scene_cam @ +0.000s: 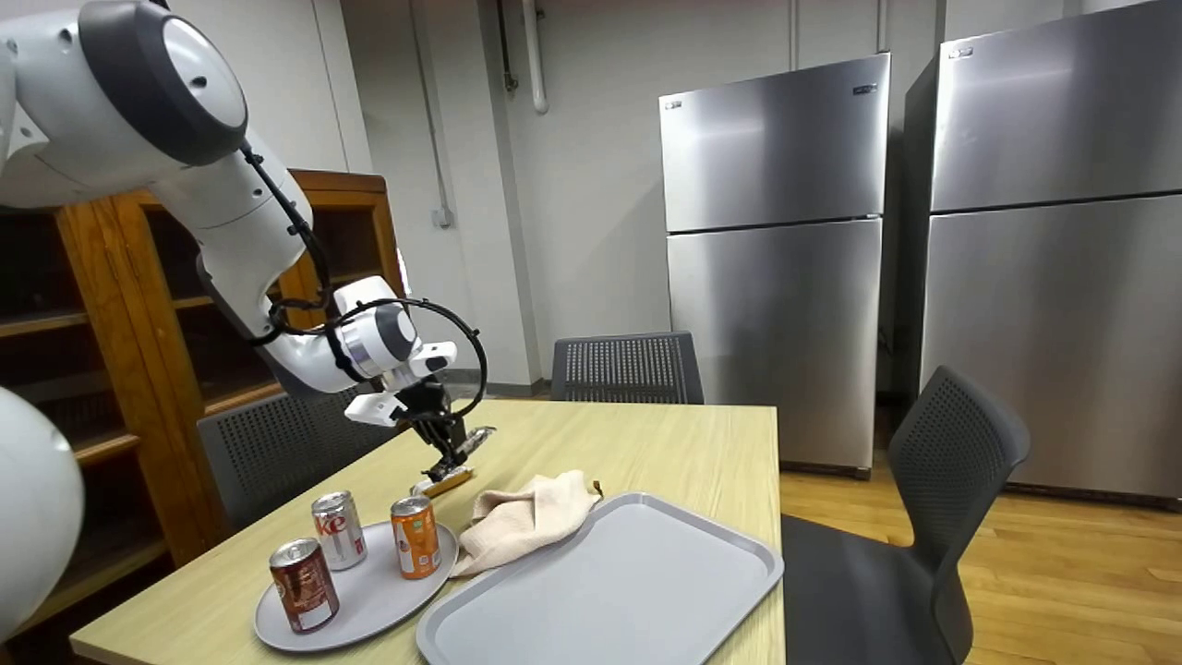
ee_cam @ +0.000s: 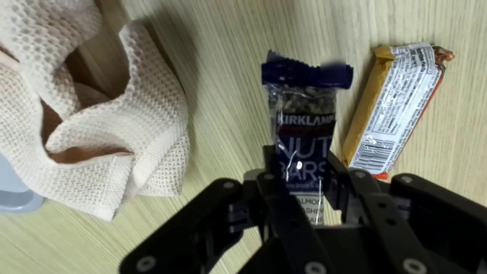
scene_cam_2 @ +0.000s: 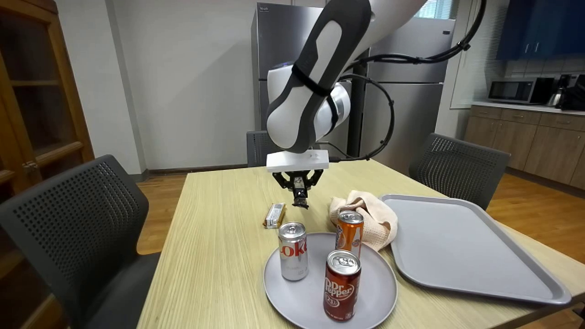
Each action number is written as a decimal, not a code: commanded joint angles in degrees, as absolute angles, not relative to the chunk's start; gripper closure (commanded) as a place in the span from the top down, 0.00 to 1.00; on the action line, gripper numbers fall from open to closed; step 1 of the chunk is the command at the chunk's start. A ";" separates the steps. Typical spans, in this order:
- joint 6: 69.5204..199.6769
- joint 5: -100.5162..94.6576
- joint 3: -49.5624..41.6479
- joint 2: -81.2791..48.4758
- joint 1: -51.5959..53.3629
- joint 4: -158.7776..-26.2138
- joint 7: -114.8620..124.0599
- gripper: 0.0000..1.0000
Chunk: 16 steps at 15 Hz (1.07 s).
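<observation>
My gripper [ee_cam: 300, 156] is shut on a nut bar [ee_cam: 306, 125] in a dark blue and clear wrapper. Its fingers clasp the bar's sides, and the far end sticks out beyond the fingertips. In both exterior views the gripper [scene_cam: 450, 451] [scene_cam_2: 299, 187] points down, and the nut bar [scene_cam: 477, 438] [scene_cam_2: 300, 201] appears a little above the table. A second bar [ee_cam: 393, 110] in a gold and white wrapper lies on the table beside the gripper; it shows in both exterior views [scene_cam: 450, 481] [scene_cam_2: 274, 215]. A crumpled cream cloth [ee_cam: 156, 129] lies on the opposite side.
A round grey plate [scene_cam: 369, 614] holds a silver can [scene_cam_2: 293, 256], an orange can [scene_cam: 416, 540] and a dark red can [scene_cam_2: 342, 288]. A grey tray [scene_cam: 609, 582] lies beside the cloth [scene_cam_2: 372, 214]. Chairs [scene_cam: 628, 369] surround the table [scene_cam_2: 219, 201].
</observation>
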<state>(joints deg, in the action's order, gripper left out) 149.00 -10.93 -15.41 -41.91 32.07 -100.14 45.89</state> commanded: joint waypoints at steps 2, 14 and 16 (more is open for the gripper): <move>143.36 -12.56 -14.22 -45.52 30.93 -94.97 48.33 0.07; 138.05 -12.80 -14.08 -49.58 30.11 -89.64 49.03 0.69; 138.29 -12.95 -14.08 -48.88 30.15 -89.99 49.13 0.84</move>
<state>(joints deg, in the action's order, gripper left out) 140.74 -10.93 -15.37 -49.14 31.26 -91.86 46.94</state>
